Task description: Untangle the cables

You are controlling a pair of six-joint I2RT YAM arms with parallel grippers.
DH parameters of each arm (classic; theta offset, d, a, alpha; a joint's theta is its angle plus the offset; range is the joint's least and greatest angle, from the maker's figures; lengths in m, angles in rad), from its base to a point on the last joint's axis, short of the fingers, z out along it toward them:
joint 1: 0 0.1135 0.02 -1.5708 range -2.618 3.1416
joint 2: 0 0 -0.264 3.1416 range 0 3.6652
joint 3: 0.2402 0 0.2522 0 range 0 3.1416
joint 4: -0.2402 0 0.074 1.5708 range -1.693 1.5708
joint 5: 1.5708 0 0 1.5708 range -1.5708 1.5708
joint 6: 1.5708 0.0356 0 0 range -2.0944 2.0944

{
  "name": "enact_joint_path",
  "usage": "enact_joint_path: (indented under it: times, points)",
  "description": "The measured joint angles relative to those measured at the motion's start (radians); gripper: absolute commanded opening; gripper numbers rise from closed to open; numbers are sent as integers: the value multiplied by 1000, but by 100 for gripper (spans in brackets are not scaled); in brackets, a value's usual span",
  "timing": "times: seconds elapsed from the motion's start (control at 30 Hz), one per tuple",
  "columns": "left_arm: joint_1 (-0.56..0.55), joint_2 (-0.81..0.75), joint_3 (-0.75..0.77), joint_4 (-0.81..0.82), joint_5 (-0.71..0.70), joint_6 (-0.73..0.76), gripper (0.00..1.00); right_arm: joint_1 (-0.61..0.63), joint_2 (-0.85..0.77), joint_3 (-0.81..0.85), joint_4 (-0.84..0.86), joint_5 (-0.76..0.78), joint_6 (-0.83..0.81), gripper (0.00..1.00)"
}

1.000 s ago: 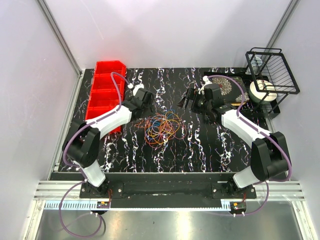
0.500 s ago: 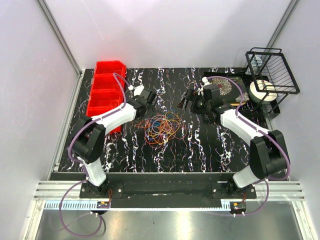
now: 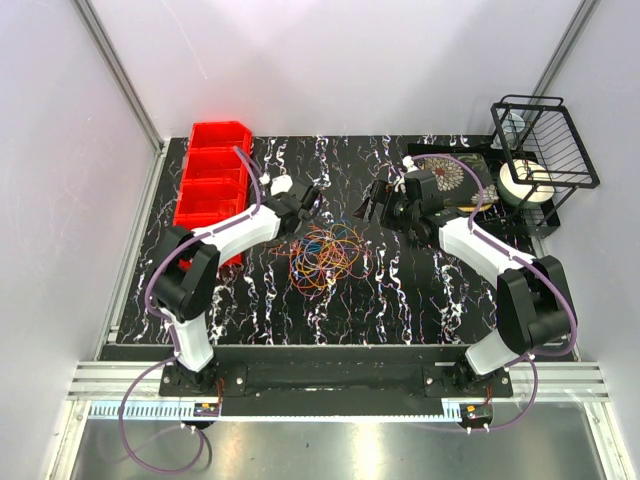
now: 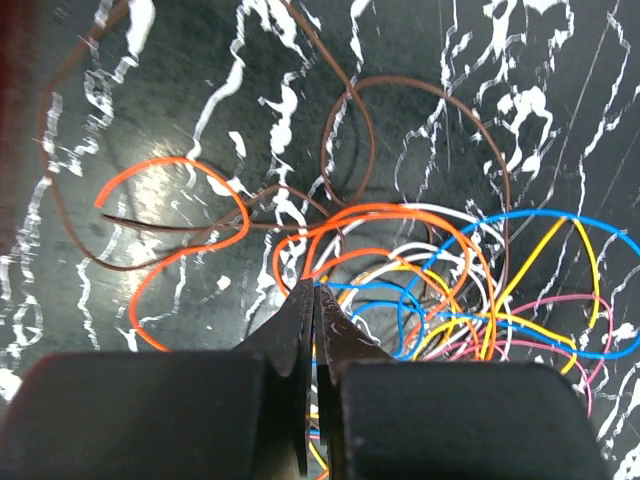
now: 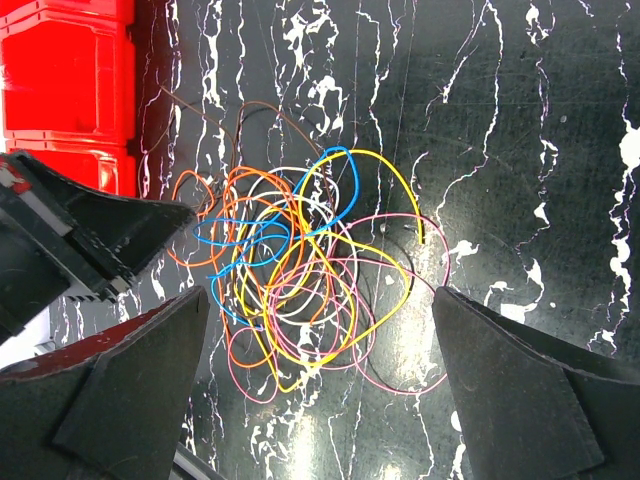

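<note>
The cables (image 3: 325,252) lie as one tangle of thin orange, yellow, blue, pink, white and brown loops in the middle of the black marbled table. My left gripper (image 3: 308,205) is at the tangle's far-left edge. In the left wrist view its jaws (image 4: 312,292) are pressed together, with the tips against an orange loop (image 4: 372,213) and a blue loop (image 4: 520,225) just beyond. Whether a wire is pinched does not show. My right gripper (image 3: 372,200) hovers wide open at the far-right of the tangle. The cables (image 5: 300,270) show between its spread fingers (image 5: 130,385).
Red bins (image 3: 212,185) line the table's left side, close behind the left arm. At the back right stand a black wire rack (image 3: 545,140), a white roll (image 3: 525,183) and a patterned plate (image 3: 450,172). Brown wire ends (image 4: 80,215) trail left of the tangle.
My left gripper has moved right along the tangle's far edge and gone from open to shut. The right gripper stays open and has barely shifted.
</note>
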Motion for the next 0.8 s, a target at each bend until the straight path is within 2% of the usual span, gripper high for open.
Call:
enact_joint_path:
  times: [0.17, 0.33, 0.37, 0.47, 0.6, 0.8]
  points:
    - [-1, -36, 52, -54, -45, 37, 0, 0, 0, 0, 0, 0, 0, 100]
    - [-1, -193, 216, -101, -60, 135, 0, 0, 0, 0, 0, -2, 2, 100]
    - [-1, -221, 251, -99, -62, 150, 23, 0, 0, 0, 0, -3, 3, 100]
    - [-1, -298, 386, -96, -77, 190, 67, 0, 0, 0, 0, -4, 6, 100]
    - [-1, -363, 375, -71, -84, 172, 80, 0, 0, 0, 0, -4, 7, 100]
    - [-1, -282, 150, -48, -37, 85, 80, 0, 1, 0, 0, -5, 13, 100]
